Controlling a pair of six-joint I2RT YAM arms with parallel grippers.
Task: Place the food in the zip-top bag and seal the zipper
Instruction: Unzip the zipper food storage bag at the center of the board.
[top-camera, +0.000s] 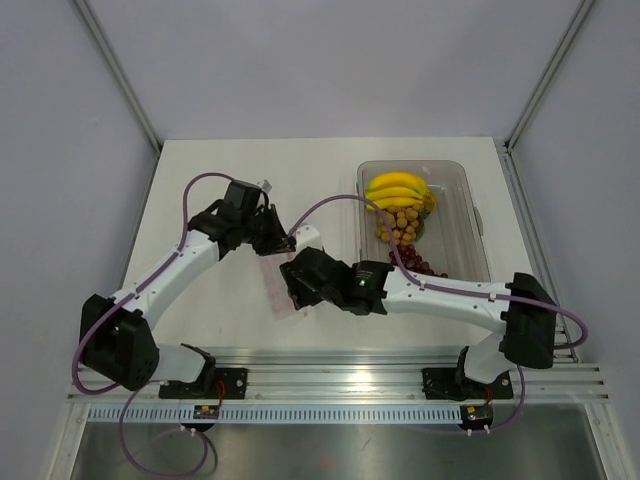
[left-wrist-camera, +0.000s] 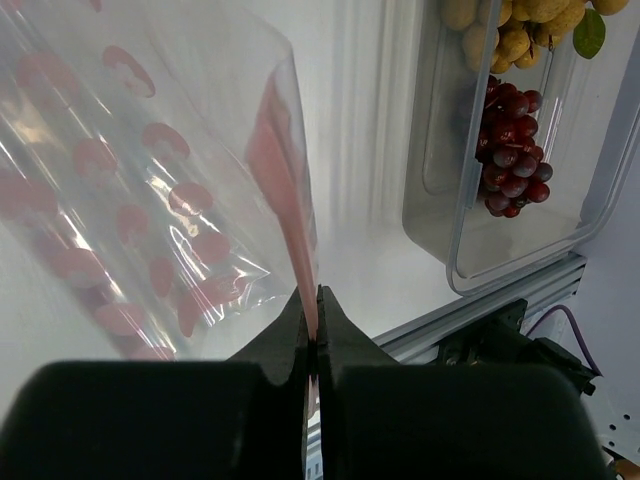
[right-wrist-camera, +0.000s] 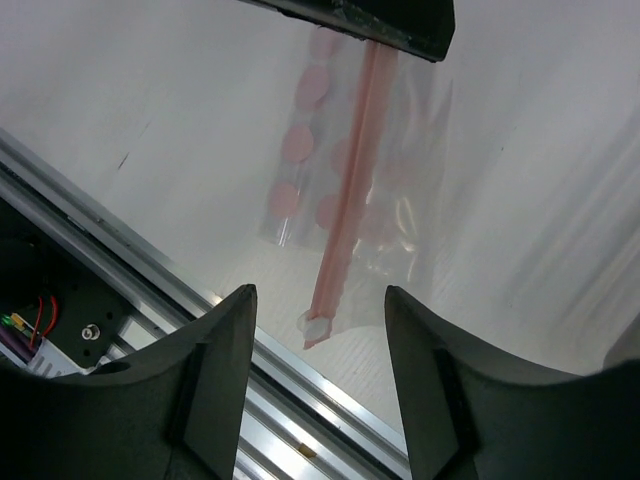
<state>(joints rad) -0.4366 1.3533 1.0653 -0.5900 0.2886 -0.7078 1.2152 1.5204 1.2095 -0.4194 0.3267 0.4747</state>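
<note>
The zip-top bag (top-camera: 279, 292), clear with pink dots, hangs over the table between the two arms. My left gripper (left-wrist-camera: 315, 303) is shut on the zipper (left-wrist-camera: 280, 170), the pink strip at the bag's edge, and the bag (left-wrist-camera: 120, 200) spreads away to the left. My right gripper (right-wrist-camera: 320, 300) is open just below the zipper's (right-wrist-camera: 350, 200) free end, touching nothing. The food lies in a clear tray: yellow bananas (top-camera: 397, 188), tan round fruits (top-camera: 400, 226) and dark red grapes (top-camera: 424, 265). The grapes (left-wrist-camera: 512, 160) also show in the left wrist view.
The rigid clear tray (top-camera: 467, 215) stands at the right of the table, its near corner (left-wrist-camera: 455, 250) close to the left gripper. An aluminium rail (top-camera: 340, 365) runs along the table's near edge, well in front of the right gripper (top-camera: 296, 284).
</note>
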